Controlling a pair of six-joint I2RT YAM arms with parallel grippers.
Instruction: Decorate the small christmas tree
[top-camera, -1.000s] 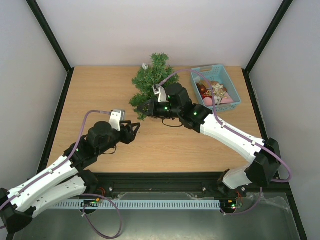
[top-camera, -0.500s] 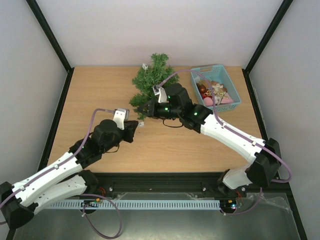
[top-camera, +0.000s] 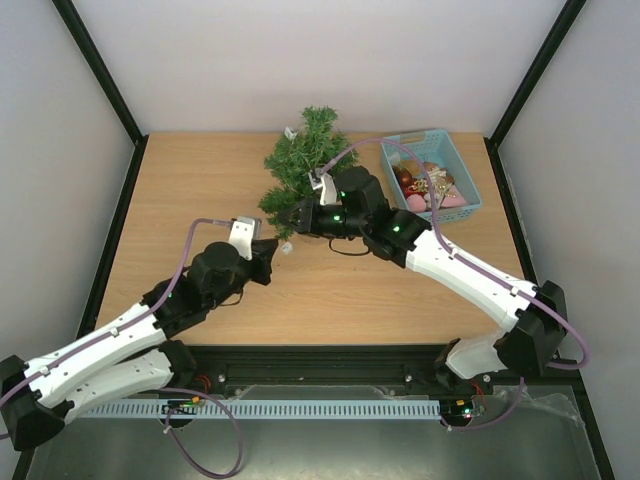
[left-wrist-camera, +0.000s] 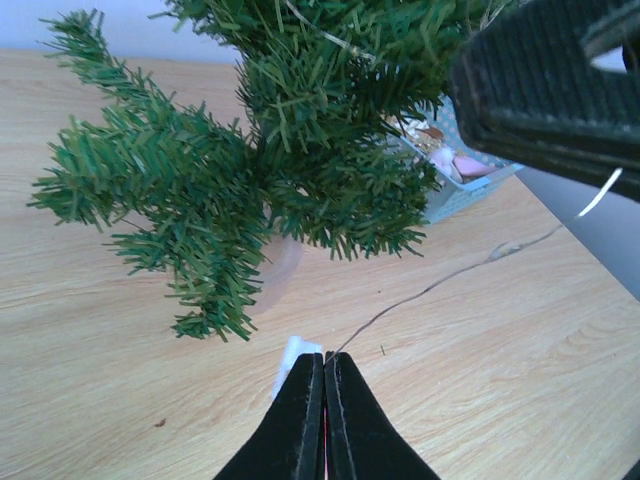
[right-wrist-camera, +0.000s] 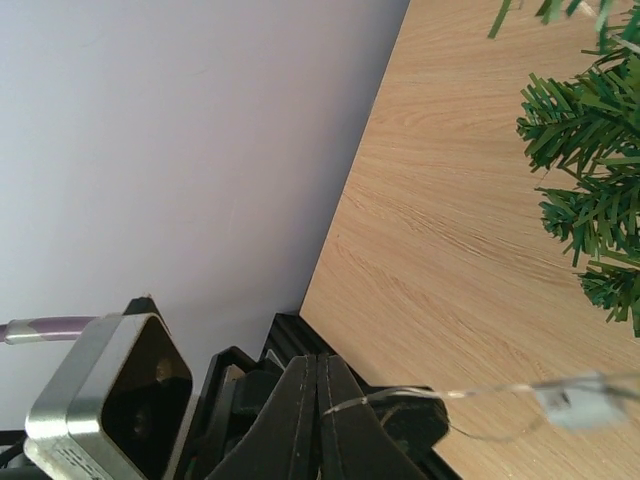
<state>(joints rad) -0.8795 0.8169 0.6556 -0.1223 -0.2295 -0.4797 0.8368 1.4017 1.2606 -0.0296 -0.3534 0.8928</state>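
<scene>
The small christmas tree (top-camera: 301, 163) stands at the back middle of the table, its dark-green branches (left-wrist-camera: 290, 150) spreading over a tan base (left-wrist-camera: 278, 275). My left gripper (left-wrist-camera: 324, 356) sits just in front of the tree (top-camera: 272, 247), shut on a thin silvery wire (left-wrist-camera: 430, 290) beside a small white tag (left-wrist-camera: 297, 357). My right gripper (top-camera: 291, 216) hovers at the tree's near side, shut (right-wrist-camera: 320, 365) on the same wire (right-wrist-camera: 450, 393), which runs off towards a blurred white piece (right-wrist-camera: 575, 405).
A light-blue basket (top-camera: 465, 178) holding several red, gold and pink ornaments stands right of the tree. The right arm stretches across the table's middle. Black frame posts line both side edges.
The left gripper has moved forward and right towards the tree and gone from open to shut on the wire. The right gripper has barely moved.
</scene>
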